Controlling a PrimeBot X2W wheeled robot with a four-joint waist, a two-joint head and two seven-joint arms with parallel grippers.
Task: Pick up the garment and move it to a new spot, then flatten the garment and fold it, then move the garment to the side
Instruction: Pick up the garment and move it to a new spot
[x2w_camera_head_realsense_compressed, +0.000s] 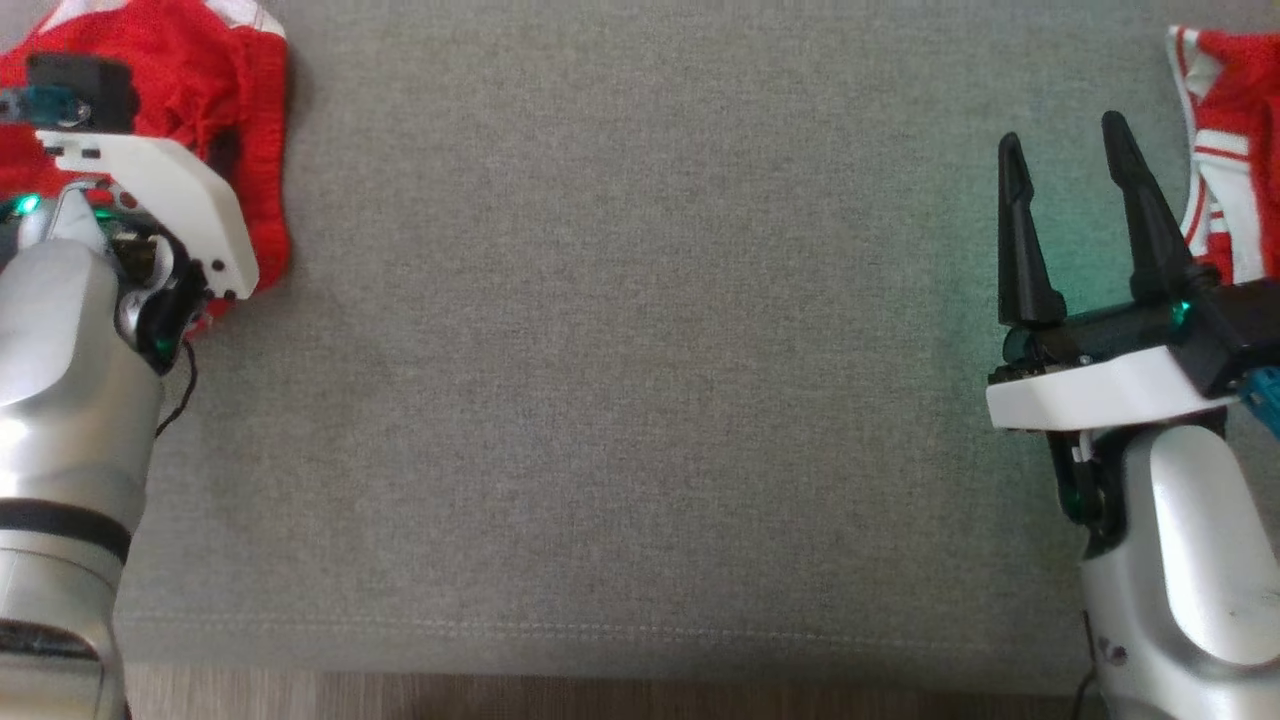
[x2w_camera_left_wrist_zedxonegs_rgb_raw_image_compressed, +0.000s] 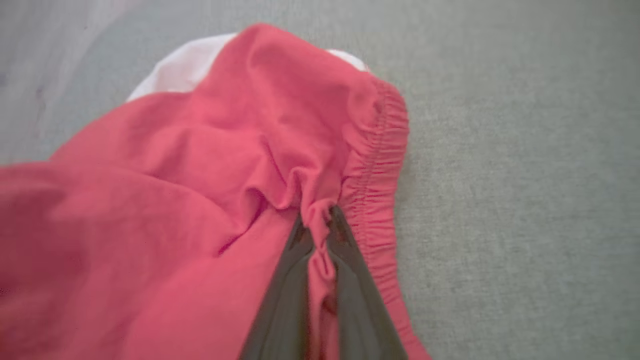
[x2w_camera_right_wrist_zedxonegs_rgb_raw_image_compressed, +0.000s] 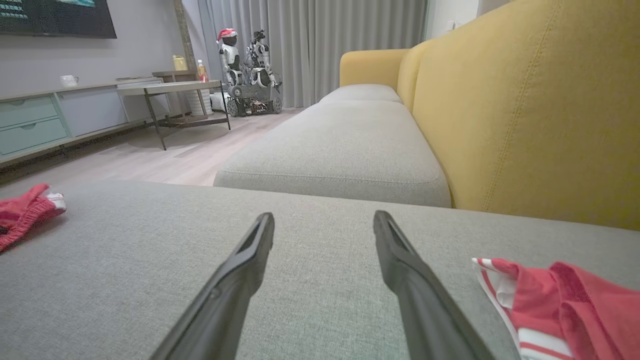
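Observation:
A crumpled red garment (x2w_camera_head_realsense_compressed: 235, 100) with a white patch lies at the far left of the grey seat cushion (x2w_camera_head_realsense_compressed: 640, 380). In the left wrist view my left gripper (x2w_camera_left_wrist_zedxonegs_rgb_raw_image_compressed: 317, 216) is shut on a pinched fold of this garment (x2w_camera_left_wrist_zedxonegs_rgb_raw_image_compressed: 200, 165), right beside its elastic hem. From the head, the left wrist housing (x2w_camera_head_realsense_compressed: 160, 190) covers those fingers. My right gripper (x2w_camera_head_realsense_compressed: 1062, 135) hovers open over bare cushion at the right with nothing between its fingers (x2w_camera_right_wrist_zedxonegs_rgb_raw_image_compressed: 240, 280). The right wrist view catches the garment (x2w_camera_right_wrist_zedxonegs_rgb_raw_image_compressed: 22, 210) far off at the left edge.
A second red cloth with white stripes (x2w_camera_head_realsense_compressed: 1235, 130) lies just right of my right gripper, low at the right (x2w_camera_right_wrist_zedxonegs_rgb_raw_image_compressed: 560, 305) in that wrist's view. A yellow backrest (x2w_camera_right_wrist_zedxonegs_rgb_raw_image_compressed: 525, 125) bounds the seat. The cushion's front edge meets wooden floor (x2w_camera_head_realsense_compressed: 600, 700). A low table (x2w_camera_right_wrist_zedxonegs_rgb_raw_image_compressed: 170, 90) stands beyond.

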